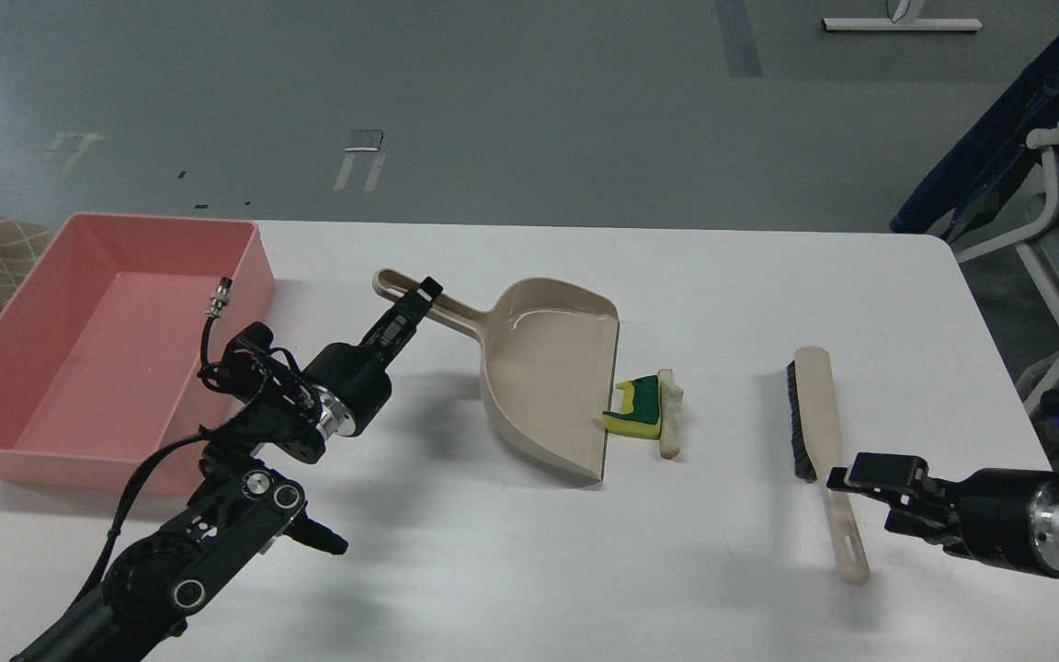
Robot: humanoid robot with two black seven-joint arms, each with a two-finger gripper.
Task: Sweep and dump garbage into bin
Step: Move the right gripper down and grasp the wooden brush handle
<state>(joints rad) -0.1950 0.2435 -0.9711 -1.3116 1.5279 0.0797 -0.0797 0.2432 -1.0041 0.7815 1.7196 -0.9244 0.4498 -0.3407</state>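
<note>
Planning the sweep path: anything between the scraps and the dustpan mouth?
Nothing visible. The sponge piece lies right at the open edge of the dustpan, the bread-like strip against its far side. The brush lies farther right, apart, right pincer by its handle.

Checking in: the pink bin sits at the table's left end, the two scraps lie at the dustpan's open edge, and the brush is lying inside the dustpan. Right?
Not quite. The head view shows the brush lying on the table, right of the scraps and apart from the dustpan. The pink bin and scraps are as you said.
</note>
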